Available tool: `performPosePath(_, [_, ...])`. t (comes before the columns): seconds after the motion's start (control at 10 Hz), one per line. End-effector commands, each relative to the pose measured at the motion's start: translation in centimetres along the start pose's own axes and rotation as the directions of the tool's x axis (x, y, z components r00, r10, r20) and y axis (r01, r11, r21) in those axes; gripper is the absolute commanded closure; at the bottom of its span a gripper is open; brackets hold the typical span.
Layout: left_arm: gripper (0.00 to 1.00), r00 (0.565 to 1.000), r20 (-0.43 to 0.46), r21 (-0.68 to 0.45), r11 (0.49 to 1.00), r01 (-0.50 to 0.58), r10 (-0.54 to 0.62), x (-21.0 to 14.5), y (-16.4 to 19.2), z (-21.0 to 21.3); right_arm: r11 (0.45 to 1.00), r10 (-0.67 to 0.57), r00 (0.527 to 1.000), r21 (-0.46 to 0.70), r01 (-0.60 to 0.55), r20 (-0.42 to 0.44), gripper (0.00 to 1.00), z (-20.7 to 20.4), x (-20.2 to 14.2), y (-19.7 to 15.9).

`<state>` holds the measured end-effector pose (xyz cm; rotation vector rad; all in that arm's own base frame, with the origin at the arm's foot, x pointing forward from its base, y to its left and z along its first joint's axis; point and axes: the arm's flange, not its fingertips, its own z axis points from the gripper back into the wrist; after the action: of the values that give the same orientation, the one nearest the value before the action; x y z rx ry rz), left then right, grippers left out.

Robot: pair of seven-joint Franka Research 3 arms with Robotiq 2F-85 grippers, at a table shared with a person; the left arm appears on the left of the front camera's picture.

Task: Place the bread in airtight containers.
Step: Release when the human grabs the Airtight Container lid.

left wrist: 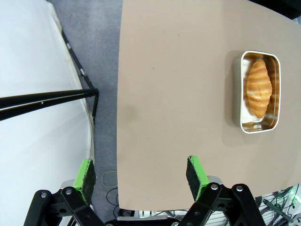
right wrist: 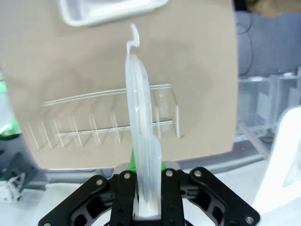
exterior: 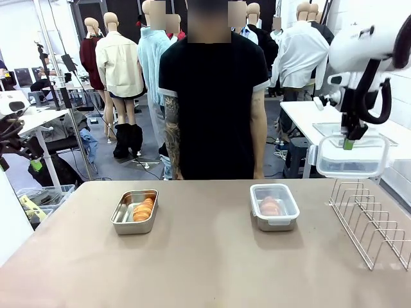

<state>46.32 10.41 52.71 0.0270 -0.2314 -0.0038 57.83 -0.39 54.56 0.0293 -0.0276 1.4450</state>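
Across the bench, the wire rack stands right. My right tool is clamped on a clear lid, held high; I'd level it squarely over the open container holding bread. The other container is lidded. The left wrist view shows my left tool spread wide, empty.

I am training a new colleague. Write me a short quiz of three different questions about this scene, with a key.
1. True or false: the right gripper holds a clear lid above the wire rack.
2. Which container already has its lid on? A) the left container B) the right container
3. Fill in: the left gripper is ___.

Key: 1 true; 2 B; 3 open.
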Motion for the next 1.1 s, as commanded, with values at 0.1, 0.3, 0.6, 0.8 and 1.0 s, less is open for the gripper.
performPosePath(0.1, [0.0, 1.0, -0.002, 0.016, 1.0, -0.015, 0.015, -0.1, 0.0, 0.1, 0.999, 0.045, 0.998, 0.01, -0.045, -0.04, 1.0, 5.5, 3.4, 0.2])
performPosePath(0.3, [0.0, 1.0, -0.002, 0.016, 1.0, -0.015, 0.015, -0.1, 0.0, 0.1, 0.997, 0.051, 0.999, -0.054, -0.051, -0.012, 1.0, 9.2, 6.5, -2.1])
performPosePath(0.6, [0.0, 1.0, -0.002, 0.016, 1.0, -0.015, 0.015, -0.1, 0.0, 0.1, 0.983, 0.103, 0.994, -0.156, -0.096, 0.036, 1.0, 12.5, 9.8, -6.0])
performPosePath(0.8, [0.0, 1.0, -0.002, 0.016, 1.0, -0.015, 0.015, -0.1, 0.0, 0.1, 0.974, 0.122, 0.991, -0.198, -0.107, 0.063, 1.0, 13.1, 10.5, -7.7])
performPosePath(1.0, [0.0, 1.0, -0.002, 0.016, 1.0, -0.015, 0.015, -0.1, 0.0, 0.1, 0.974, 0.113, 0.99, -0.204, -0.095, 0.08, 1.0, 12.6, 9.9, -8.7])
